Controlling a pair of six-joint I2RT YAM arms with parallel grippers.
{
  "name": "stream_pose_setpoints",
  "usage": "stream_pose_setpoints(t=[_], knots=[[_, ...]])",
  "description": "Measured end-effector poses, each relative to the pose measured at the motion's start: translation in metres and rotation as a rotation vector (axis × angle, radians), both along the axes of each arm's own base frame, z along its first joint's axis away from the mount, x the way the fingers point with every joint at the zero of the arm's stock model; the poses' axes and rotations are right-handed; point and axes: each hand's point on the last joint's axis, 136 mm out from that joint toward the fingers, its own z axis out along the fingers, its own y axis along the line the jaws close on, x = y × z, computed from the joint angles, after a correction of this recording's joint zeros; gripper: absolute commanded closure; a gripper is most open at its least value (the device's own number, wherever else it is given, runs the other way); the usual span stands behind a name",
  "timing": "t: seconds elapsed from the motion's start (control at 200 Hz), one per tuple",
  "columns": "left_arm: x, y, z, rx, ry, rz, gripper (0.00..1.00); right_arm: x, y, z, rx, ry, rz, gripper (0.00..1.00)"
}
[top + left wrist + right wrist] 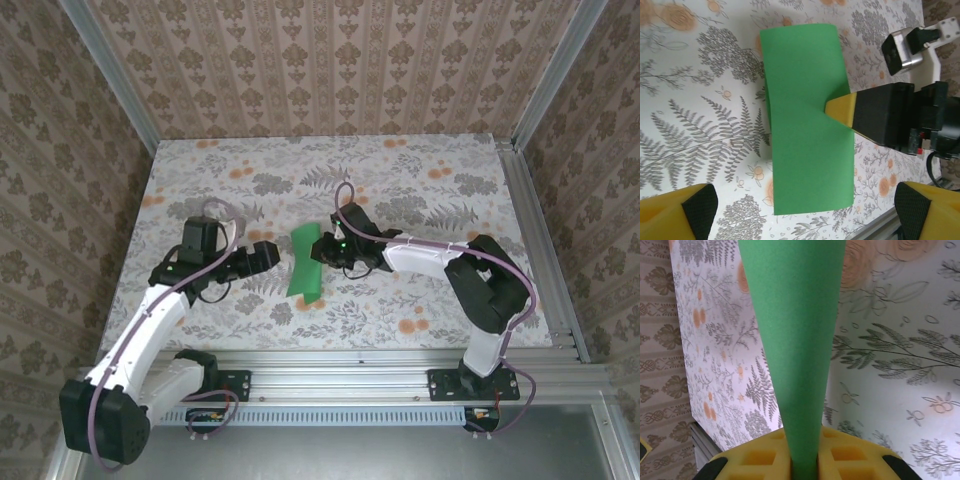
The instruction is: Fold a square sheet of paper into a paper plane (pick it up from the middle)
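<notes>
Right jaws are clamped on the green sheet of paper (pixel 304 270), one yellow fingertip (pixel 840 107) pinching the middle of the edge that faces them. The sheet curves over near the middle of the table (pixel 420 180). Left jaws stand wide apart just left of the paper, clear of it.

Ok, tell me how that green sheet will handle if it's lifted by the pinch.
Probably floppy: the green sheet bows into an arch where the right gripper pinches it. It looks thin, so likely light and easily creased.
</notes>
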Motion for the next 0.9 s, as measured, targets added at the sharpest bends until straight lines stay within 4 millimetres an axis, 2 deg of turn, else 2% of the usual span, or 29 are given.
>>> stream_pose_setpoints(t=[0.22,0.61,0.9], knots=[[-0.001,-0.021,-0.021,-0.001,0.053,-0.04,0.19,-0.001,-0.011,-0.013,0.015,0.012,-0.006,0.78],[0.004,-0.056,-0.045,0.012,0.067,-0.095,0.33,-0.004,-0.027,-0.04,-0.017,0.036,0.007,0.76],[0.008,-0.071,-0.067,0.032,0.087,-0.103,0.47,-0.007,-0.034,-0.06,-0.044,0.063,0.009,0.74]])
